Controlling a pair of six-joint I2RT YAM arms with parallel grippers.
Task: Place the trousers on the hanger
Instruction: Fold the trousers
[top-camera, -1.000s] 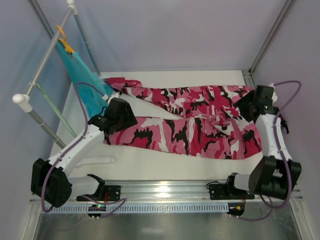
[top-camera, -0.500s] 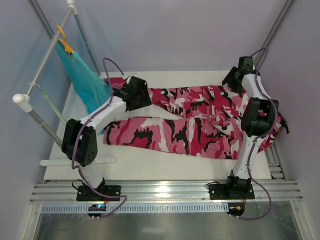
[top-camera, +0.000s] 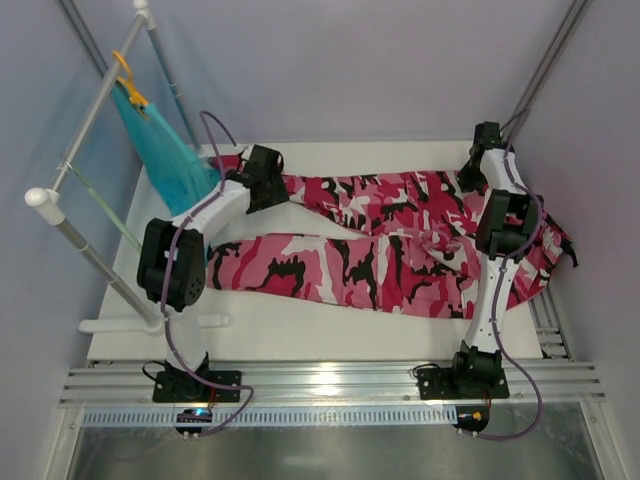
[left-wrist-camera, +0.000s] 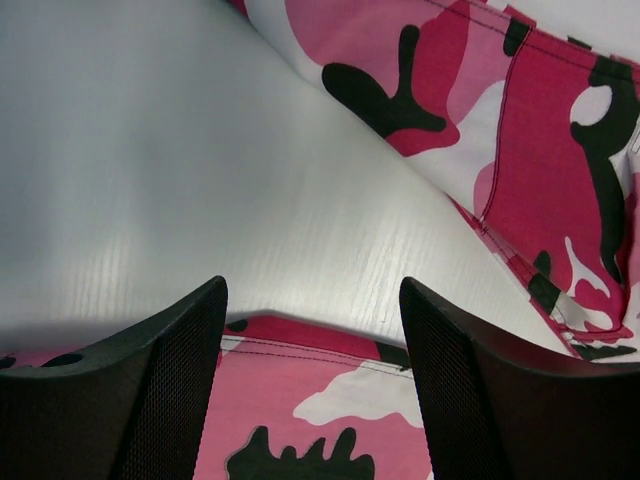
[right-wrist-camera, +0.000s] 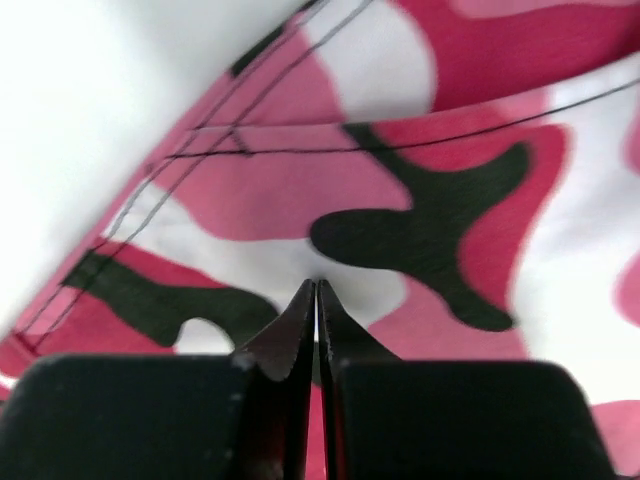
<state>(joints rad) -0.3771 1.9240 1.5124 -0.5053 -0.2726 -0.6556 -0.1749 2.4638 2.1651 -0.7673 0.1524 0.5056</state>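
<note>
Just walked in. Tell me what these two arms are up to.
Both arms are at the pink camouflage trousers, which lie spread flat on the white table. The left tool is open over the leg ends, holding nothing. The right tool is shut at the waistband end; whether it pinches cloth is unclear. The mint hanger hangs on the rack at left, not yet used.

**Top external:** fixed high above and behind both jaws, facing down and forward, far enough to take in the whole worktop (top-camera: 300, 330) and trousers (top-camera: 400, 250).

**Left wrist:** close behind the parted left jaws, looking past them at bare worktop and cloth.

**Right wrist:** very close behind the pressed-together right jaws; cloth fills the frame.

**Shared by all views:** the trousers.
</note>
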